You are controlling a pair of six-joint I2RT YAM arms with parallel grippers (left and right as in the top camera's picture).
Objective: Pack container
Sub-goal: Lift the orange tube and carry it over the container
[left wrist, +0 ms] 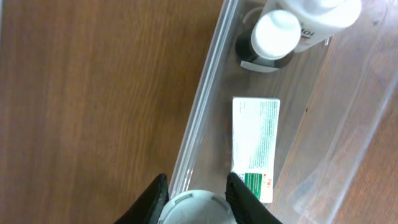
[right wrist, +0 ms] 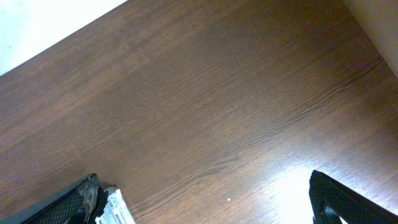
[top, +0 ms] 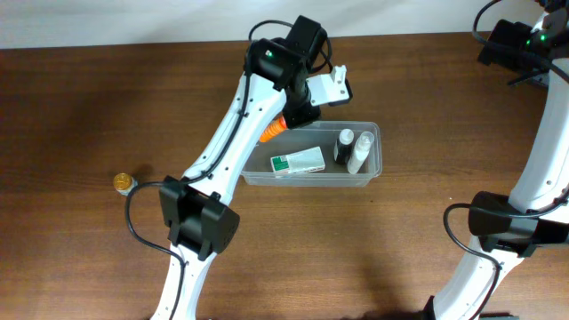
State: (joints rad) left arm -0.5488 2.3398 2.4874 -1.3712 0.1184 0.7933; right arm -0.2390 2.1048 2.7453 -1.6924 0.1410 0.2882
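**Overhead.** The container [top: 313, 180] lies mid-table with its long side across the view. It holds a green-and-white box [top: 298, 162] toward the left, and a dark bottle [top: 343, 145] and a white bottle [top: 360, 152] side by side at the right end. The left gripper [top: 284, 123] hangs over the container's far long wall. An orange piece [top: 274, 132] shows under the wrist, right at the rim, and is probably the body of whatever is being carried. The jaw state cannot be read from this view. A small gold-coloured item [top: 123, 182] sits on the table [top: 89, 107], well apart from the container on its left.

**Left wrist.** The fingers [left wrist: 155, 198] are clamped on a round white-capped item [left wrist: 194, 208]. The container's rim runs diagonally up from between them, so the item appears to hang over the wall itself, partly inside the container and partly over bare table. The box lies just inside the wall, close to the right finger, with the bottles beyond it.

**Risk (judgement).**
- Let go here, the item could strike the rim and tip out onto the table, because it straddles the wall.
- On the way down, the item or the right finger could catch the near end of the box and shove it, or leave the item leaning on it.
- A shift inward looks necessary first.

**Right wrist.** The right gripper [right wrist: 205, 199] is spread wide with nothing between its fingers. Mostly bare table shows beneath it, with a bit of the container's edge at the lower left.
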